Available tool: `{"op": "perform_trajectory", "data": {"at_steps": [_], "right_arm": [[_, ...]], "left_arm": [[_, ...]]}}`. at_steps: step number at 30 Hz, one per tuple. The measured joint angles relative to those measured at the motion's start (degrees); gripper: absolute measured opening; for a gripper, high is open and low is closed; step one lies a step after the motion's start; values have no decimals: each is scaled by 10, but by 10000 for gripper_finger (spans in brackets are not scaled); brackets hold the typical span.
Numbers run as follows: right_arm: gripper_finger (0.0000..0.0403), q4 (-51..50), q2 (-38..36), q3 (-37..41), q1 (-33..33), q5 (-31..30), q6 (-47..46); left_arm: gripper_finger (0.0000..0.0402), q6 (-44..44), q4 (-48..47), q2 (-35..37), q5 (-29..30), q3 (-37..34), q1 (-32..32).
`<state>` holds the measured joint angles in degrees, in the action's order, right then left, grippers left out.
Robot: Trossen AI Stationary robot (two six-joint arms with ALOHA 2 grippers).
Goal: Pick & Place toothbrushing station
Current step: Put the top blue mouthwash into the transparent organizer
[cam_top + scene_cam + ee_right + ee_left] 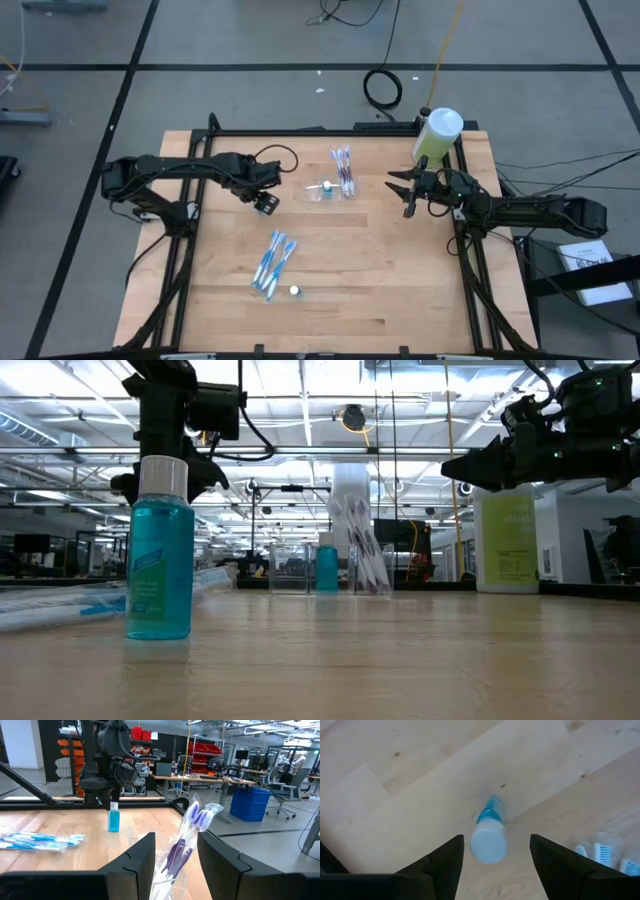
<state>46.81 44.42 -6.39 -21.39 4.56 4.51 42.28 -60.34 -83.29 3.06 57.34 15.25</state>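
Note:
The see-through tray (pixel 314 193) rests on the wooden table near the far middle; it also shows in the low view (pixel 288 570). A small blue bottle (pixel 326 187) stands in it. A clear pack of purple toothbrushes (pixel 343 170) stands tilted there (pixel 186 832). My right gripper (pixel 401 192) is open, level and above the table, to the right of the pack; it touches nothing (pixel 175 837). My left gripper (pixel 265 203) is open, held above the table and pointing down. A second blue bottle with a white cap (pixel 488 840) shows between its fingers, just below them.
Blue toothbrushes in clear wrap (pixel 273 262) lie near the table's middle front. A third small bottle (pixel 295 291) stands by them, close to the low camera (pixel 160 550). A large green bottle with a white cap (pixel 437 135) stands at the far right corner.

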Motion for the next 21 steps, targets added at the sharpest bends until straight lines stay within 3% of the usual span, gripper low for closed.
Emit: {"op": "perform_trajectory", "data": {"at_steps": [14, 21], "right_arm": [[141, 0, 0, 0, 0, 0, 0], [141, 0, 0, 0, 0, 0, 0]], "left_arm": [[234, 7, -12, 0, 16, 0, 1], [179, 0, -11, 0, 19, 0, 1]]}}
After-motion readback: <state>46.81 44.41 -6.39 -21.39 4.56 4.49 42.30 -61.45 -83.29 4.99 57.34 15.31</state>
